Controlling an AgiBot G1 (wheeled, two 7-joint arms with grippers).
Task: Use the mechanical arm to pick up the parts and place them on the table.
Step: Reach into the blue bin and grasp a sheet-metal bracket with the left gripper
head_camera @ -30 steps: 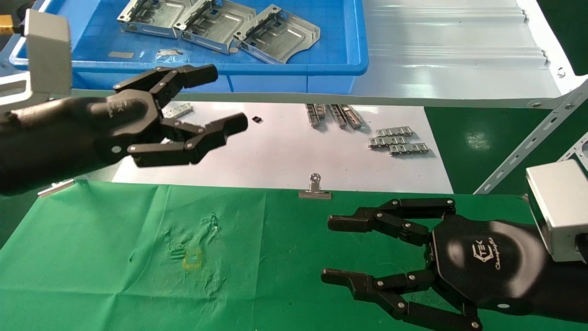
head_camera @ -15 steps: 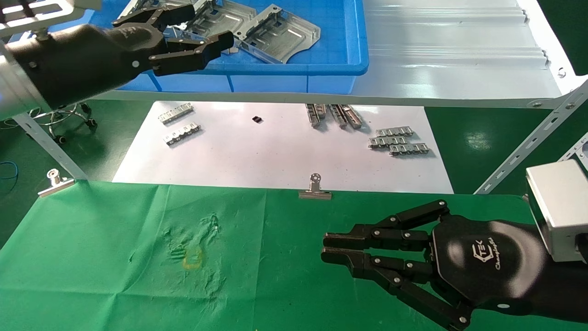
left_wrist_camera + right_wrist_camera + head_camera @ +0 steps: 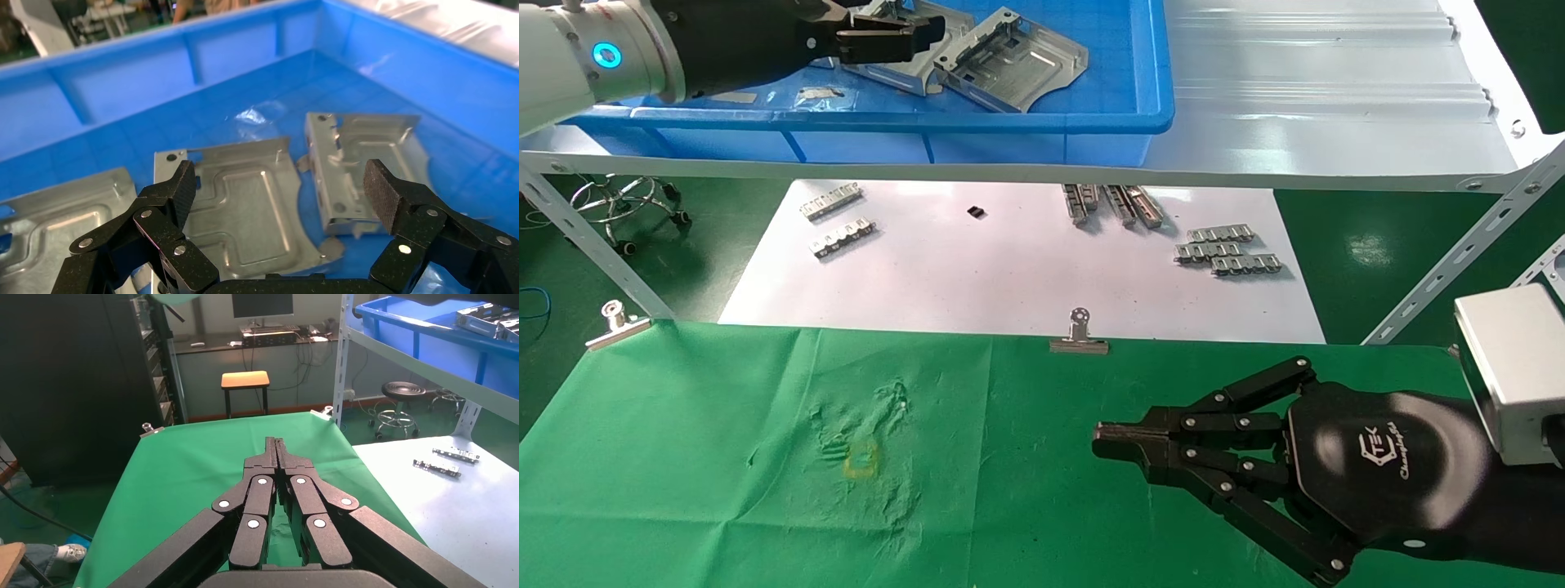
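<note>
At the upper left of the head view, the white-and-silver left mechanical arm with its black linked-finger gripper [image 3: 891, 37] has moved forward from the space in front of the shelf and now reaches over the rim of the blue plastic bin [image 3: 1148, 73]. A second ago it hung at about the same height, in front of the bin's wall. This puts it in position for the pick, which looks to be the step in hand; no part has left the bin yet.

In the left wrist view, the left gripper [image 3: 278, 190] has its fingers spread wide apart and holds nothing. Its two black textured pads [image 3: 382, 187] hover above the silver stamped sheet-metal parts lying flat on the bin floor. The middle part [image 3: 245, 208] sits between the fingers, another part [image 3: 361, 159] lies just beside it, and a third [image 3: 55, 223] shows at the lower left edge of that view. I cannot tell whether the pads touch any metal.

At the lower right of the head view, the right black hexagonal gripper [image 3: 1107, 437] has drawn its fingers together since a second ago and hangs empty above the table [image 3: 723, 457], a wide surface of wrinkled green cloth. In the right wrist view its fingertips [image 3: 275, 444] meet.
</note>
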